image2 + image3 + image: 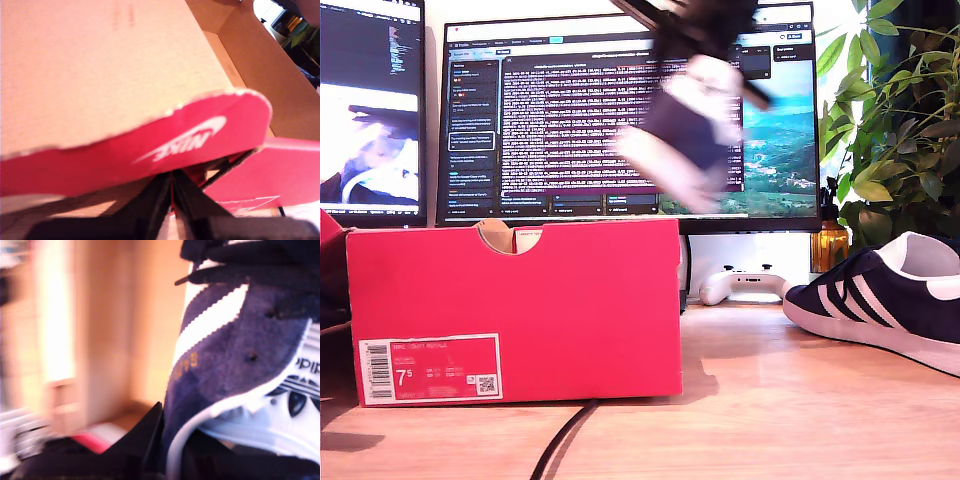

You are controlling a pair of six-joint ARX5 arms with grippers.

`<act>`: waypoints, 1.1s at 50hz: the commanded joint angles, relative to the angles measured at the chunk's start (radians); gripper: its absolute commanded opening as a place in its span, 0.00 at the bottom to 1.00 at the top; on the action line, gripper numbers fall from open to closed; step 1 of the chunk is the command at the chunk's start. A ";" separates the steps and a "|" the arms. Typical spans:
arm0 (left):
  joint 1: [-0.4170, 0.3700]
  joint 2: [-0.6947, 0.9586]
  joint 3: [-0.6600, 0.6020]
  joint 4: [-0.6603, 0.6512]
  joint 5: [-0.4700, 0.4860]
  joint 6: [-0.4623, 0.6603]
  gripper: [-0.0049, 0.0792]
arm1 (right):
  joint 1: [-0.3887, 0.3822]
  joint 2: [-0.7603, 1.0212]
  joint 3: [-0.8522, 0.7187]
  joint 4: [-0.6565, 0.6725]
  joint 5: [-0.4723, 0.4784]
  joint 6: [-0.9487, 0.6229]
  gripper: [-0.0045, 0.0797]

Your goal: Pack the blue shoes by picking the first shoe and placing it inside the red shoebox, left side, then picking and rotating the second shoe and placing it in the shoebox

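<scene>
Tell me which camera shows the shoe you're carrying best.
The second wrist view: the carried shoe fills it, showing navy suede, white stripes and laces, clamped in my second gripper. The exterior view shows it only as a motion-blurred shape above the red shoebox. The first wrist view misses it.

Monitors [630, 110], plant [900, 110], white controller [745, 283]

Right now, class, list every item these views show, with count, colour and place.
red shoebox: one, pinkish-red, on the table, exterior view's left.
blue shoes: two, navy, white stripes; one lifted, one on the table, exterior view's right.
monitors: two, black, behind.
controller: one, white, behind the shoe.
plant: one, green, exterior view's right.
cable: one, black, before the box.
table: one, wooden.
my first claw: black, shut on the shoebox's flap.
my second claw: black, holding the lifted shoe.
</scene>
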 commanded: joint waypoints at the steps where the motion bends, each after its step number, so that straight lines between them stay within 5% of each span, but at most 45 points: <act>1: -0.004 0.000 -0.030 0.005 0.001 0.006 0.03 | 0.045 -0.013 0.032 0.056 -0.014 0.021 0.04; 22: -0.004 0.000 -0.030 0.005 0.000 0.006 0.03 | 0.151 0.008 0.032 0.265 0.030 0.153 0.04; 55: -0.004 0.000 -0.030 0.009 0.000 0.026 0.03 | 0.185 0.203 0.032 0.323 0.036 0.203 0.04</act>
